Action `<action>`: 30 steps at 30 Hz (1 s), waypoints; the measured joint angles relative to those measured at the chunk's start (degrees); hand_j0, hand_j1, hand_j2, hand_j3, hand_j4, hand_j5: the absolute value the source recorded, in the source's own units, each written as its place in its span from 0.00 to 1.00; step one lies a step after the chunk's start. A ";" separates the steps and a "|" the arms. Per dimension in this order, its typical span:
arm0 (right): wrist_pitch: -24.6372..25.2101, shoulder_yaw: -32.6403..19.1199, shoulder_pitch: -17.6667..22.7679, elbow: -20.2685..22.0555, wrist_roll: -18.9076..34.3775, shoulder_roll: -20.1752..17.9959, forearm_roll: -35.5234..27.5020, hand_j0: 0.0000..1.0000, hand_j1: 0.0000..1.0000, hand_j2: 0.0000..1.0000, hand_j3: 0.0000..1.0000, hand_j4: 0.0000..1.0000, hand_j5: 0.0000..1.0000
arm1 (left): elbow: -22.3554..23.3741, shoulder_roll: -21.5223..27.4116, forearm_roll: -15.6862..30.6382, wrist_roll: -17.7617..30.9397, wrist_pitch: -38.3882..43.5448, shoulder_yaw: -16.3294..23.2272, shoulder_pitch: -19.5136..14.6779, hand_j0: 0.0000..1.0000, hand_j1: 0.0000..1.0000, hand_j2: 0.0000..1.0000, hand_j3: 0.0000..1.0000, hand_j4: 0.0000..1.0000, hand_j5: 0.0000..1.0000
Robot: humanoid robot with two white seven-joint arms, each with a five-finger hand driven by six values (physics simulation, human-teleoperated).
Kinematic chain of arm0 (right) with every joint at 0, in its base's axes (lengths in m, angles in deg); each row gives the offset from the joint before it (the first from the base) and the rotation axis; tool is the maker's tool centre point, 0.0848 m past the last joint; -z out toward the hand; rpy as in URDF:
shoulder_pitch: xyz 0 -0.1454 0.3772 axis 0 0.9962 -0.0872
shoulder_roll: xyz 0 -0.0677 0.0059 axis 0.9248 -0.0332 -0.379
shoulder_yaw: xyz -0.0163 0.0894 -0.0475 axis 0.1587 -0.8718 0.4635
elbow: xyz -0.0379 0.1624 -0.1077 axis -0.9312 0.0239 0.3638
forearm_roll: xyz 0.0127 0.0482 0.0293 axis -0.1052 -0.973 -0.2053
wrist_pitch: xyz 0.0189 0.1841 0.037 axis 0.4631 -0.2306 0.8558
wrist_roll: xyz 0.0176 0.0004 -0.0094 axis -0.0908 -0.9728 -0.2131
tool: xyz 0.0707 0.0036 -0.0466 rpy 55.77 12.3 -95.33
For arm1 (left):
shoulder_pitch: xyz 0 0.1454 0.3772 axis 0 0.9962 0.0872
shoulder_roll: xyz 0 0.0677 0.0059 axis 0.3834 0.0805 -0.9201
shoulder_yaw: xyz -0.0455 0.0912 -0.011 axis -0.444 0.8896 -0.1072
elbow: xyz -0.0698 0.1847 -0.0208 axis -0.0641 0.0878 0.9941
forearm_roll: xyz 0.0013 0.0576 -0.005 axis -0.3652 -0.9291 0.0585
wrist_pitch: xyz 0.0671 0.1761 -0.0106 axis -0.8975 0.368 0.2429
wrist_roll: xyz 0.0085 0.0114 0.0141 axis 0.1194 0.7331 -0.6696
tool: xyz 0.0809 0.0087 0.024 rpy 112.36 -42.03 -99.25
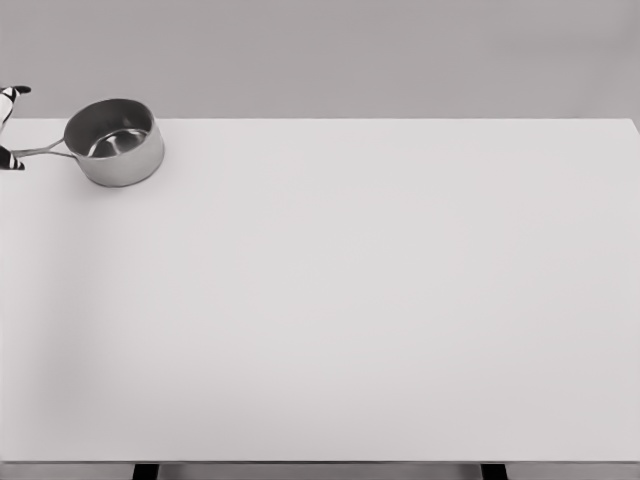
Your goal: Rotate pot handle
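Pot (pixel 115 141) sits at the far-left corner of the surface (pixel 380 300), upright and empty, its handle (pixel 42 151) pointing left toward the frame edge. We see 2 fingers (pixel 12 92) of a hand at that edge — one above the handle, one (pixel 12 160) at its tip, seemingly touching. Which arm it belongs to we can't tell, nor whether the fingers pinch the handle or rest open. Progress — we judge the rotation as underway at most; the end orientation isn't confirmable here.
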 measured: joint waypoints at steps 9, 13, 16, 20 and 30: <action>0.00 0.00 0.00 -0.01 -0.02 0.00 0.00 1.00 1.00 1.00 1.00 1.00 1.00 | 1.59 -0.20 0.00 0.00 0.01 -0.15 -1.14 1.00 1.00 1.00 1.00 1.00 1.00; 0.00 0.00 0.00 -0.02 -0.02 0.00 0.00 1.00 1.00 1.00 1.00 1.00 1.00 | 1.99 -0.36 0.00 0.00 0.01 -0.20 -1.41 1.00 1.00 1.00 1.00 1.00 1.00; 0.01 0.00 0.00 -0.01 -0.01 0.00 0.00 1.00 1.00 1.00 1.00 1.00 1.00 | 2.24 -0.39 0.01 0.00 0.01 -0.23 -1.76 1.00 1.00 1.00 1.00 1.00 1.00; 0.00 0.00 0.00 0.00 -0.02 0.00 0.00 1.00 1.00 1.00 1.00 1.00 1.00 | 2.89 -0.41 0.00 0.00 0.01 -0.24 -2.20 1.00 1.00 1.00 1.00 1.00 1.00; 0.00 0.00 0.00 -0.02 -0.01 0.00 0.00 1.00 1.00 1.00 1.00 1.00 1.00 | 3.84 -0.41 0.12 -0.06 0.01 -0.40 -2.90 1.00 1.00 1.00 1.00 1.00 1.00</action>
